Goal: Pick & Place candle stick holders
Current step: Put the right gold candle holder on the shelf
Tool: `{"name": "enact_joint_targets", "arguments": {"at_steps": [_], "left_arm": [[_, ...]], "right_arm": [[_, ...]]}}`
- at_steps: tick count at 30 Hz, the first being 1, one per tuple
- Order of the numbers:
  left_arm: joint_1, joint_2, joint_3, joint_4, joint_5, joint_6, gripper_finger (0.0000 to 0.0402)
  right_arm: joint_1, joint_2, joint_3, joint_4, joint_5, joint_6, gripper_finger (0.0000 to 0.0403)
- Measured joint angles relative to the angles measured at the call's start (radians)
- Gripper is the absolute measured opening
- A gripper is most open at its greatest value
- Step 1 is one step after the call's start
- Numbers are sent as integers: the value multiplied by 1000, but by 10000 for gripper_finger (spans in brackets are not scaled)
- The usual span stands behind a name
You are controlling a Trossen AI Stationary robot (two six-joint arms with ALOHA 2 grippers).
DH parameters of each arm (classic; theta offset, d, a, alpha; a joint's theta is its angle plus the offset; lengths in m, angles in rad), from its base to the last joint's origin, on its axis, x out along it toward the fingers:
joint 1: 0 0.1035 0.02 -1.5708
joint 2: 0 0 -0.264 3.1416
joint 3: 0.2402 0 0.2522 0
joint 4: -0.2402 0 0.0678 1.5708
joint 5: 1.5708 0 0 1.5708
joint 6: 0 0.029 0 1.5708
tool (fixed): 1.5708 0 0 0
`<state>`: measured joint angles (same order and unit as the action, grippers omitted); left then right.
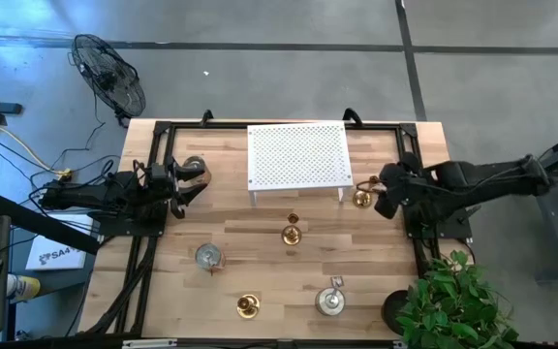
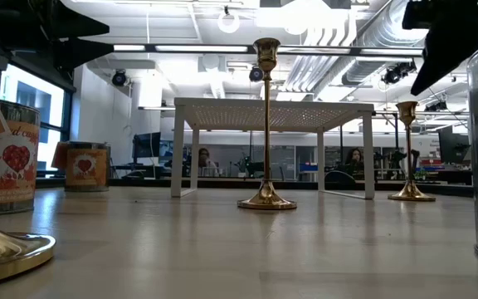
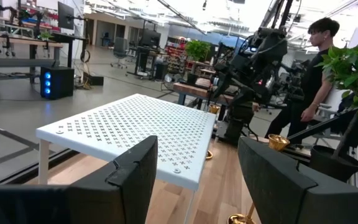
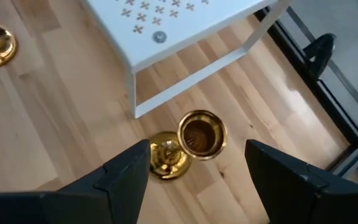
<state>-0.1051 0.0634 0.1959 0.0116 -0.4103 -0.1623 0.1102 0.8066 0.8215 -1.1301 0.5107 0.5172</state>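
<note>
A: Right gripper [image 4: 194, 168] hovers over the gold candlestick [image 4: 194, 140] beside the white rack [image 4: 166, 31], jaws apart.
B: We centre, then descend (left gripper [image 3: 197, 180] idle, jaws apart).

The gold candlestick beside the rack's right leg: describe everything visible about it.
The gold candlestick is slim, shiny, brass-looking metal, with a round flared base, thin stem and open cup on top. It stands upright on the wooden table, just off the right front leg of the white perforated rack. The right gripper hovers above it, fingers open on either side, not touching it.
</note>
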Motion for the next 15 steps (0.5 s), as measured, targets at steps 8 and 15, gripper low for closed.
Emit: {"name": "enact_joint_targets", "arguments": {"at_steps": [8, 15], "left_arm": [[0, 0, 0, -15, 0, 0, 221], [0, 0, 0, -16, 8, 0, 221]], "right_arm": [[-114, 0, 0, 13, -106, -78, 258], [-178, 20, 0, 94, -179, -145, 257]]}}
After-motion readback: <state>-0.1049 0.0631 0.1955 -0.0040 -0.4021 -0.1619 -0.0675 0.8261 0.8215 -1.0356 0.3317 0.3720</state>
